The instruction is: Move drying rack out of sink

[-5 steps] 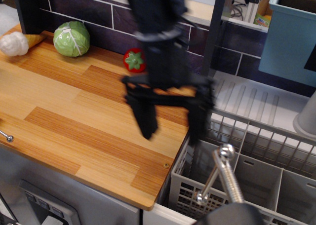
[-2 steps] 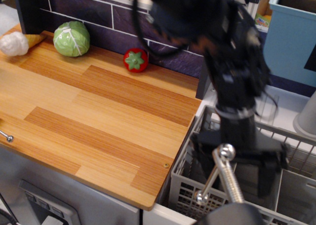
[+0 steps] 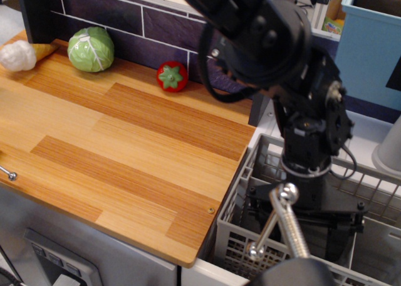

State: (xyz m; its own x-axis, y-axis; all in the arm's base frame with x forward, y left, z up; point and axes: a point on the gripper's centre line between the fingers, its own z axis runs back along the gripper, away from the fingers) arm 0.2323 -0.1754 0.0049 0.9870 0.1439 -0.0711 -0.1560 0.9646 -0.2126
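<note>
The grey lattice drying rack [image 3: 233,236] sits in the sink at the lower right, and its left rim [image 3: 266,149] stands up beside the countertop edge. Of the sink, only a strip of white rim [image 3: 207,276] and the ribbed white drainboard [image 3: 366,134] show. My black gripper [image 3: 302,231] points down inside the rack's left half. Its two fingers are spread wide, the left finger [image 3: 255,216] near the rack's left wall and the right finger [image 3: 346,233] further in. Nothing is between them that I can see. A faucet partly hides the fingertips.
A chrome faucet [image 3: 285,218] rises in the foreground in front of the gripper. The wooden countertop [image 3: 113,148] lies to the left, with a cabbage [image 3: 91,49], a tomato [image 3: 171,76] and an ice-cream cone [image 3: 20,54] along the tiled wall. A blue box [image 3: 366,44] and a grey cup [image 3: 388,149] stand at the right.
The arm has swung from above the countertop to the right and gone down into the rack. The fingers stay spread. The rack has not moved.
</note>
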